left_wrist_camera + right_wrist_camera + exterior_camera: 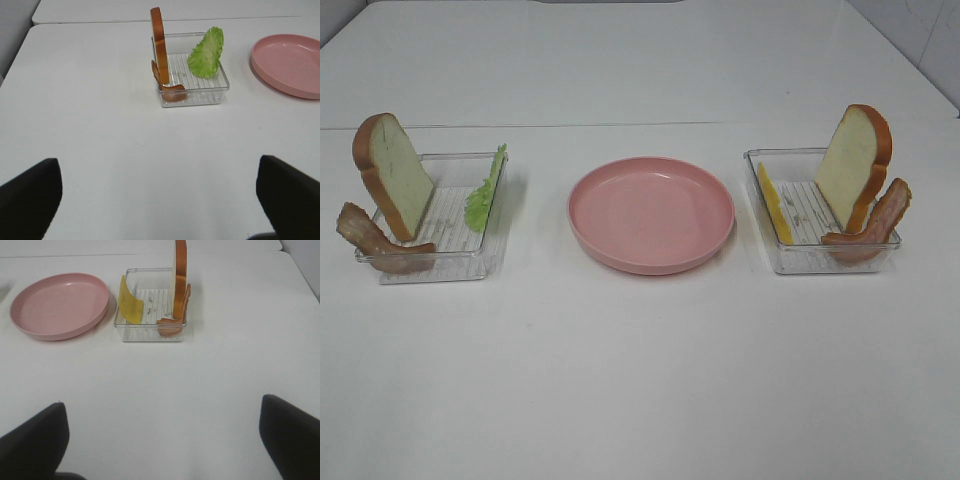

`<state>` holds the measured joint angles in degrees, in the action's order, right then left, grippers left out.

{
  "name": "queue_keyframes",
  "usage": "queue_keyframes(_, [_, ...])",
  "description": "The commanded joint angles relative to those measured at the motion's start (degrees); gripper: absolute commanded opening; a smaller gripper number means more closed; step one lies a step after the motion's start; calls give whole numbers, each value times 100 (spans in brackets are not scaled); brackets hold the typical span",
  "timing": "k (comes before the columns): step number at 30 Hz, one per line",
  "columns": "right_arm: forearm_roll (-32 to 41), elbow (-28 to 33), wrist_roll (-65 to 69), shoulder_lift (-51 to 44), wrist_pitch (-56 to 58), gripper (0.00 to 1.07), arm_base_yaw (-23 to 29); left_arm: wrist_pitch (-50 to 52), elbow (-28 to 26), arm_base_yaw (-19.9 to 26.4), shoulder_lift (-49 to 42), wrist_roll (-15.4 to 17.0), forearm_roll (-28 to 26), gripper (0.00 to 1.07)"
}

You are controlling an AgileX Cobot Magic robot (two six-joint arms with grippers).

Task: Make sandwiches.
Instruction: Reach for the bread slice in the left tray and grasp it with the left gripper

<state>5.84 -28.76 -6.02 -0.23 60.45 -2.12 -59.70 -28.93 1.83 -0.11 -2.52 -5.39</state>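
The sandwich parts lie apart in two clear trays. The left tray holds a bread slice on edge, a bacon strip over its rim and a lettuce leaf. The right tray holds a cheese square, a bread slice and a bacon strip. My left gripper is open and empty, well short of the lettuce and bread. My right gripper is open and empty, short of the cheese and bread. Neither gripper shows in the high view.
A round pink plate sits between the two trays with nothing on it; it also shows in the left wrist view and the right wrist view. The white table stretches bare toward the front.
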Motion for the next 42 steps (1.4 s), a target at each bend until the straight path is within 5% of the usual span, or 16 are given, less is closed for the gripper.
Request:
queue_keyframes(1, [-34, 0, -74, -120, -17, 98, -11, -470, -332, -17, 705, -361, -241, 98])
queue_keyframes(5, [-34, 0, -74, -120, -17, 98, -11, -928, -802, -57, 1684, -613, -132, 98])
queue_keyframes(11, [-34, 0, -74, -120, -17, 98, -11, -1329, -1937, -63, 3581, -372, 149, 98])
queue_keyframes(18, [-34, 0, -74, -120, -17, 98, -11, -1329, -3913, -63, 6056, -218, 653, 98])
queue_keyframes(30, [-34, 0, -74, -120, -17, 98, -11, -1335, -6921, -63, 9735, -172, 630, 98])
queue_keyframes(42, [-34, 0, -63, -120, -17, 98, -11, -1312, -8222, -372, 11797, -115, 625, 98])
